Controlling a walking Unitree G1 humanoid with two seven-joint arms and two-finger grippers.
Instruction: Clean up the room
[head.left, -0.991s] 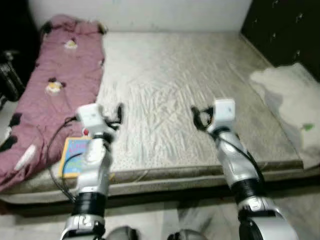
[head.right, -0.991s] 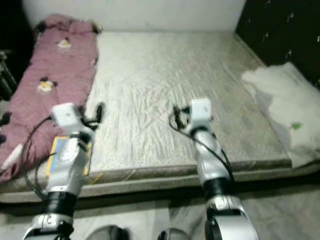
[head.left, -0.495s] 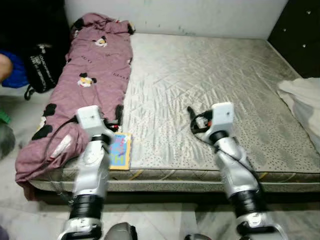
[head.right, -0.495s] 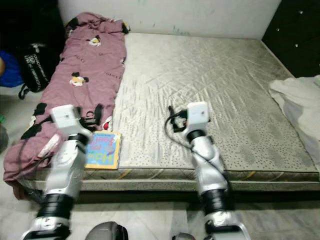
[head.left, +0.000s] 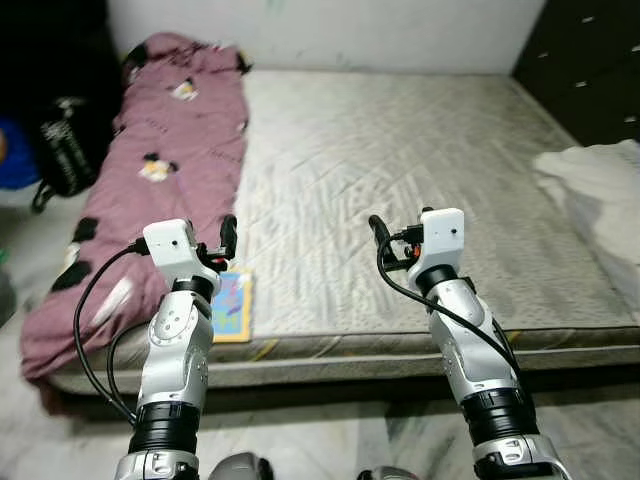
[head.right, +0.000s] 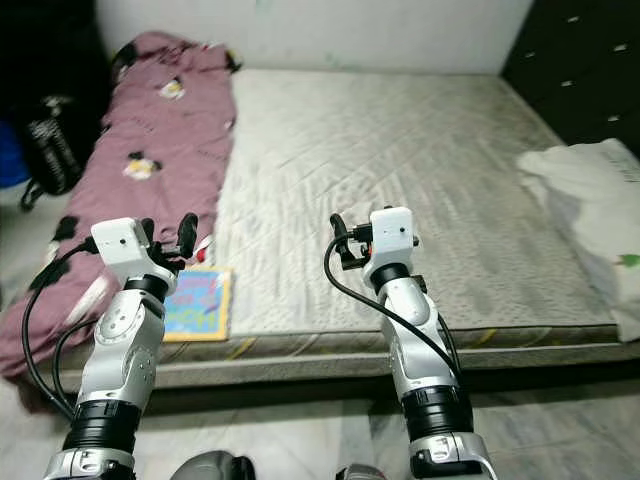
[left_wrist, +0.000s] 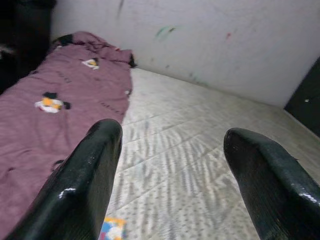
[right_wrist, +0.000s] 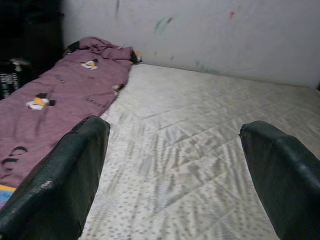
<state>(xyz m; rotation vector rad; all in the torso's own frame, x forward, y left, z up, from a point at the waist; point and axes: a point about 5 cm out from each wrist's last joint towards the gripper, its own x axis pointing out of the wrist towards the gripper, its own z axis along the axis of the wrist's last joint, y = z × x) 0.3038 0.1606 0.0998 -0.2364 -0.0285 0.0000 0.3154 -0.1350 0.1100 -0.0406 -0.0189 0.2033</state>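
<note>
A maroon blanket with cartoon prints lies along the left side of a bare grey mattress. A colourful book rests flat at the mattress's front left edge, beside the blanket. My left gripper hovers open well above and behind the book, with nothing between its fingers. My right gripper hangs open over the front middle of the mattress, its fingers wide apart and holding nothing.
A crumpled white cloth lies on the mattress's right edge. A black bag sits on the floor to the left, by something blue. A dark cabinet stands at the back right. Tiled floor runs along the mattress front.
The camera has swung, so the whole scene has shifted in the picture. Both arms keep the same raised pose with their grippers open. The book and blanket lie as before.
</note>
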